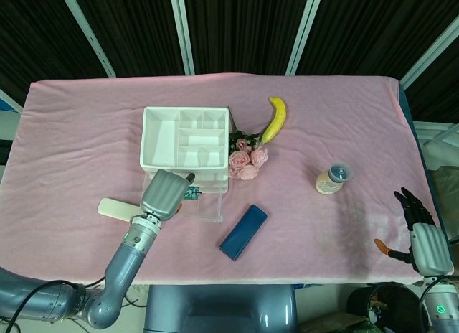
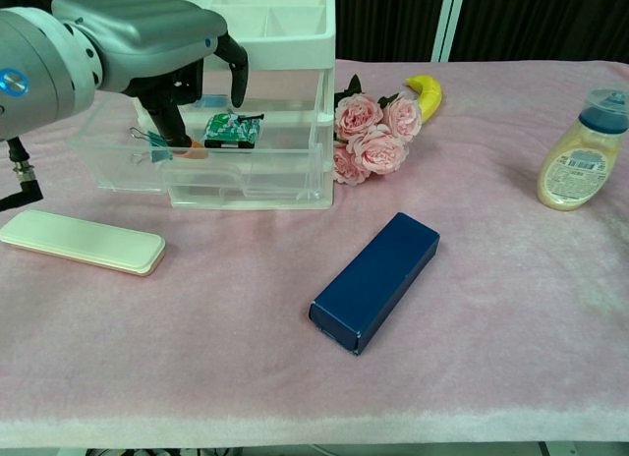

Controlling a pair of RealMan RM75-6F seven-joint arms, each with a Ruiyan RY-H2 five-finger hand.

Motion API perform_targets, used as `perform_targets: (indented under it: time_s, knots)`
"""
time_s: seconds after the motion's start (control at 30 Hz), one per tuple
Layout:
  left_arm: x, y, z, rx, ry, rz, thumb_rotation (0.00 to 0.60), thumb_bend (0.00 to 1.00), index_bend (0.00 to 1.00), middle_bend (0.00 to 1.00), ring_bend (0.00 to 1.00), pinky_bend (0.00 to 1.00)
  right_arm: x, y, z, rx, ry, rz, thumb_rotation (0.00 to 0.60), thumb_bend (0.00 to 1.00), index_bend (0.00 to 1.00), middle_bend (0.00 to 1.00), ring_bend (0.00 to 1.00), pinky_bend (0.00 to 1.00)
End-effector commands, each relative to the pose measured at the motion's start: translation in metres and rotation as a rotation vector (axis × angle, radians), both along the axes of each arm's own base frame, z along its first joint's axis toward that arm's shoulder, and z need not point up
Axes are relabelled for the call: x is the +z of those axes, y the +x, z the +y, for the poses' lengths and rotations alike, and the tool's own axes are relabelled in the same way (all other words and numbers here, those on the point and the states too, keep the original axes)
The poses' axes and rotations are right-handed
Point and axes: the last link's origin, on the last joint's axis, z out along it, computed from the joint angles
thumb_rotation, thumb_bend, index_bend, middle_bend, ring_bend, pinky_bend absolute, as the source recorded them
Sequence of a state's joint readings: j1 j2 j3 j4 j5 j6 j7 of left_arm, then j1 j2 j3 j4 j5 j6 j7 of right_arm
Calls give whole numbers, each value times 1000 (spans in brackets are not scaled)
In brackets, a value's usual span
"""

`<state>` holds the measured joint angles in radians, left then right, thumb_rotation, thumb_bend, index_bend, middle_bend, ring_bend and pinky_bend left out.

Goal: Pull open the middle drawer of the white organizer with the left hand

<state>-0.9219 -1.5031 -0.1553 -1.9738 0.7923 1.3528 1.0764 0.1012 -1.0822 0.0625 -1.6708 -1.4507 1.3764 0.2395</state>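
Near the table's front-left, the left hand point(image 2: 157, 43) hooks curled fingers point(image 2: 236, 78) into the organizer's point(image 1: 186, 138) pulled-out drawer point(image 2: 197, 146), beside the green item inside it.

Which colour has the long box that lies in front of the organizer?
The box is dark blue, shown best in the chest view.

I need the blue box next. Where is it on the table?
The blue box lies flat near the table's front edge in both views, in front of the pink roses and right of the clear drawers.
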Motion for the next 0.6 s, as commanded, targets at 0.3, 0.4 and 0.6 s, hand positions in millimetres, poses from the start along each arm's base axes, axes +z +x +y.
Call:
perform_targets:
  time_s: [0.3,0.4,0.6]
  knots:
    - [-8,3,-1,-18,-11,4,600,226,386,1000,1000,1000,0,0,0,-1,0,-3,600,84,0,0,0,121]
    - [-9,3,0,-21,-10,7,600,248,407,1000,1000,1000,0,0,0,-1,0,-4,600,84,0,0,0,121]
    - [-10,2,-1,-24,-9,11,600,321,529,1000,1000,1000,0,0,0,0,0,-4,600,85,0,0,0,121]
